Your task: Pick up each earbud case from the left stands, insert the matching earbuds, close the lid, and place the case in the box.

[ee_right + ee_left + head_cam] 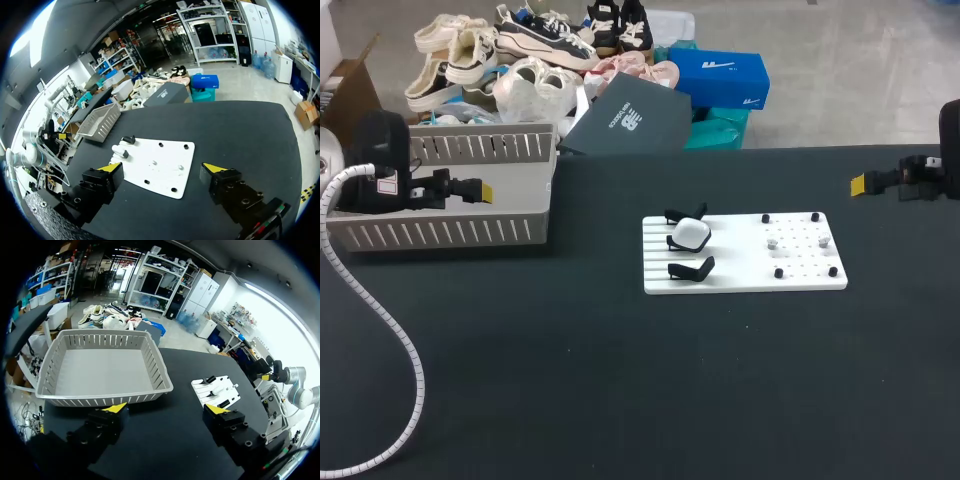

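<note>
The worktop (620, 400) is black, the board (740, 272) white with black stands (692, 268) and a white earbud case (691, 233), the slatted box (450, 232) beside it grey.

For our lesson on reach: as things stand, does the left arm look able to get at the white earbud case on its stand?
Probably yes. The left gripper is open by the grey basket, and only bare table lies between it and the earbud case, uncovered on top.
</note>
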